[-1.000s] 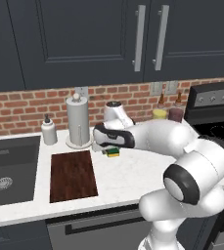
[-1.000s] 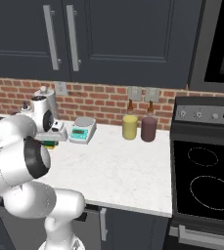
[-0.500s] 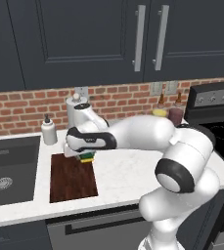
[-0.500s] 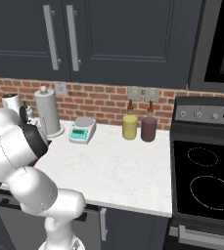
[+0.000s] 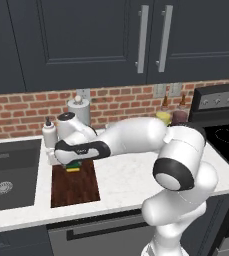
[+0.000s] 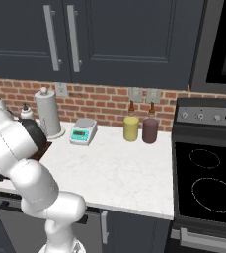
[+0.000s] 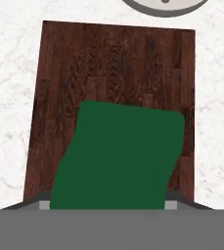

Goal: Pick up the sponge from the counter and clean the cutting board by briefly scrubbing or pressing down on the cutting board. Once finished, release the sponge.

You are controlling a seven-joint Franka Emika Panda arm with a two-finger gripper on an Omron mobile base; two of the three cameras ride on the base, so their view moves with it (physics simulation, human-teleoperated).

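White marbled counter (image 5: pixel 121 175) carried the cutting board (image 5: pixel 76 186). Above its far end, the gripper (image 5: pixel 74 165) clamped the sponge (image 5: pixel 74 166)

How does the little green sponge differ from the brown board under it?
The sponge is small, dark green on top over yellow; the cutting board is several times larger, dark brown and wood-grained. The sponge sits in the gripper above the board; the board lies flat on the counter. Both are rectangular.

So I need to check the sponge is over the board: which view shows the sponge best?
The hand view: the sponge shows large, its green top over the cutting board. The left base view shows it small under the tool. In the right base view the arm blocks that spot.
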